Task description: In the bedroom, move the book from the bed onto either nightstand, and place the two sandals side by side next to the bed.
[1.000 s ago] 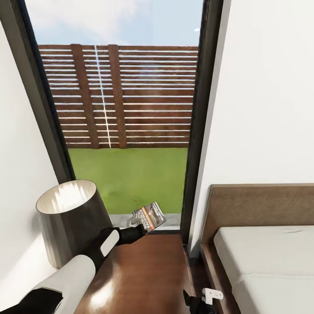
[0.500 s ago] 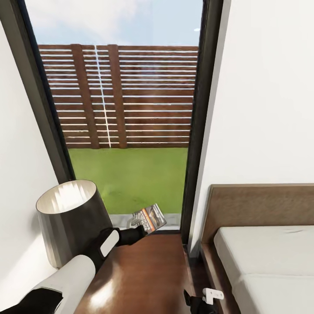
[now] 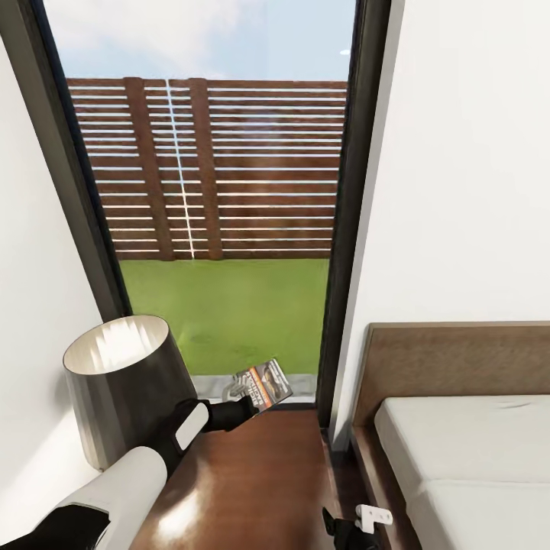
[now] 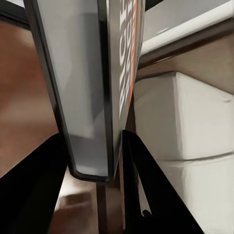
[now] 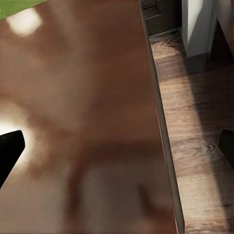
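My left gripper (image 3: 248, 399) is shut on the book (image 3: 266, 384), a thick hardback with a dark cover and an orange band. It holds the book tilted in the air over the far end of the glossy dark-brown nightstand (image 3: 252, 481). In the left wrist view the book (image 4: 87, 87) stands edge-on between the two black fingers (image 4: 146, 195). The bed (image 3: 473, 458) with its off-white mattress lies to the right. My right gripper (image 3: 359, 528) hangs low by the nightstand's near right corner, open and holding nothing. The sandals are out of view.
A dark drum-shaded lamp (image 3: 122, 382) stands on the nightstand's left side, close to my left forearm. Behind it a tall dark-framed window (image 3: 229, 229) looks onto grass and a fence. A narrow strip of wood floor (image 5: 200, 146) runs between nightstand and bed.
The book has shifted a little to the right in my left gripper. The right arm and the camera have stayed put.
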Tool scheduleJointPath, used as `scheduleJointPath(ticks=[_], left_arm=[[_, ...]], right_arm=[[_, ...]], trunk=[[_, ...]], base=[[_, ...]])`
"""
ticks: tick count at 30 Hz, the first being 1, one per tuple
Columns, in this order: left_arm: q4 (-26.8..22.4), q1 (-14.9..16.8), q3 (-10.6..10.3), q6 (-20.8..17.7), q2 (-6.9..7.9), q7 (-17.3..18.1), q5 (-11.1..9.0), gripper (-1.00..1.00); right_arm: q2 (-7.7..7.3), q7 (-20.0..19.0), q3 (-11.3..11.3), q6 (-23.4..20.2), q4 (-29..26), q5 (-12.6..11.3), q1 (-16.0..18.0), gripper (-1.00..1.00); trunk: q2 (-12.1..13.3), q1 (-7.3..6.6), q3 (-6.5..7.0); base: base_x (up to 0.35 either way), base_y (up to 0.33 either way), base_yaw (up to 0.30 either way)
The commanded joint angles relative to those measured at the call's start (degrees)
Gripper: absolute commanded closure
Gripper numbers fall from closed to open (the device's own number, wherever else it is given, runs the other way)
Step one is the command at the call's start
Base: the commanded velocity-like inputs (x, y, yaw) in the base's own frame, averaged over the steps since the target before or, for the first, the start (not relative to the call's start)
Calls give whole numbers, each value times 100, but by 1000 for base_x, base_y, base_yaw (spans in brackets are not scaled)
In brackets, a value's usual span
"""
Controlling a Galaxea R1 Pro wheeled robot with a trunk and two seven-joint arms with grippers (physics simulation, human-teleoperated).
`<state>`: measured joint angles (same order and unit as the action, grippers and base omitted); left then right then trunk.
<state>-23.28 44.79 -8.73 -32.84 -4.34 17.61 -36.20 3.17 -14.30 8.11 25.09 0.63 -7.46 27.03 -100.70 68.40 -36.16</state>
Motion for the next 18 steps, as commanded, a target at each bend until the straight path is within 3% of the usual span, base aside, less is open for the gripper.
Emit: scheduleJointPath(ticks=[1,15,18], left_arm=[[-3,3,-14,-17,3,6,-16,100],[-1,3,-14,-20,8,6,-18,100],[-66,69,-28,24,12,59,15,100]], right_arm=[[0,-61,32,9,7,-61,4,-100],[3,-67,38,15,21,-80,4,-100],[-61,-115,40,64,-44,-150,70,-100]], trunk=[[-3,-1,-6],[-3,-1,-6],[-3,-1,-6]], base=[[0,0,0],[0,0,0],[0,0,0]])
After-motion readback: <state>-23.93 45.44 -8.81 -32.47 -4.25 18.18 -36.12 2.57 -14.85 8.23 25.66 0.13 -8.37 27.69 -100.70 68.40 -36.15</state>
